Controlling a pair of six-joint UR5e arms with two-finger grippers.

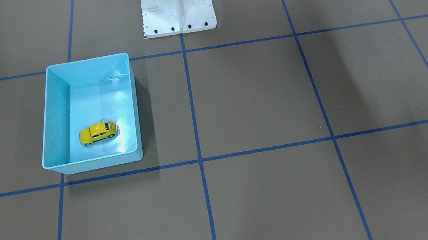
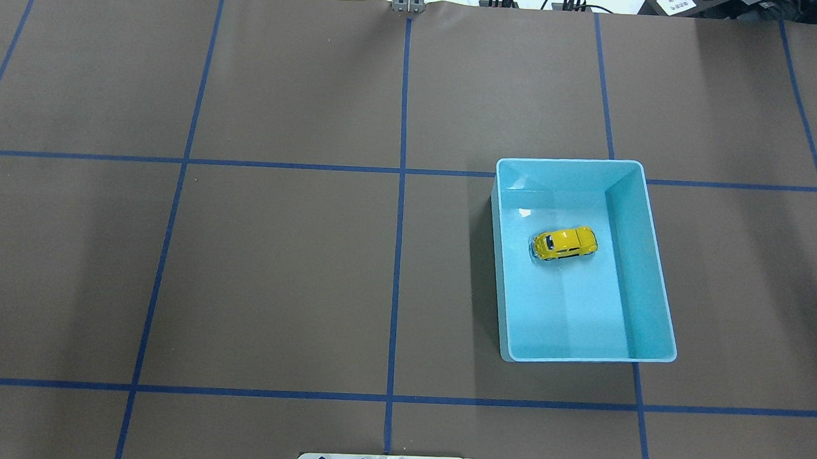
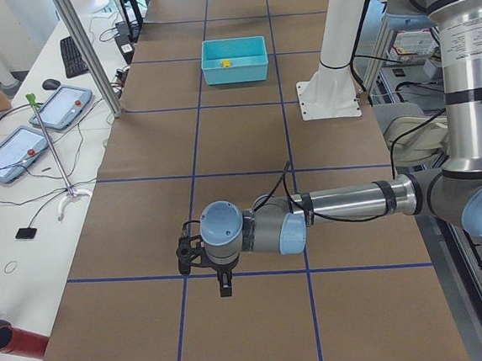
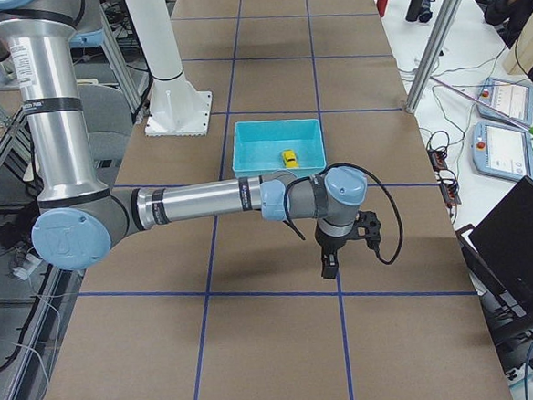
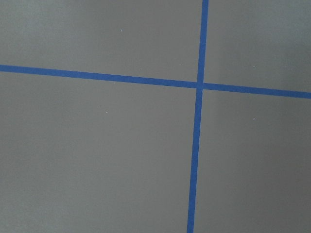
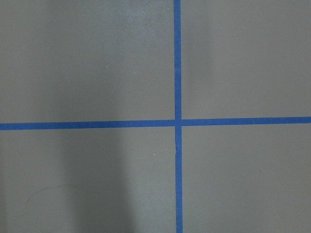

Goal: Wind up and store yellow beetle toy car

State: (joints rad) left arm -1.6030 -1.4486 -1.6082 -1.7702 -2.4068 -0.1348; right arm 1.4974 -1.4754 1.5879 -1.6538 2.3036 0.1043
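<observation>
The yellow beetle toy car [image 2: 565, 242] is sitting, seemingly upright, in the light-blue bin [image 2: 645, 267] right of centre. The left gripper [image 3: 224, 285] and right gripper [image 4: 328, 267] are hovering lower-centre; I cannot tell whether their fingers are apart.

So the beetle toy car [image 2: 565, 242] sits inside the bin [image 2: 638, 267], in its upper half in the overhead view. Bin's on the table [image 2: 275, 272], right of frame centre. Left end effector [image 3: 225, 287] hangs over the table, lower middle of the left-side view. Right end effector [image 4: 327, 269] hangs below the bin in the right-side one.
</observation>
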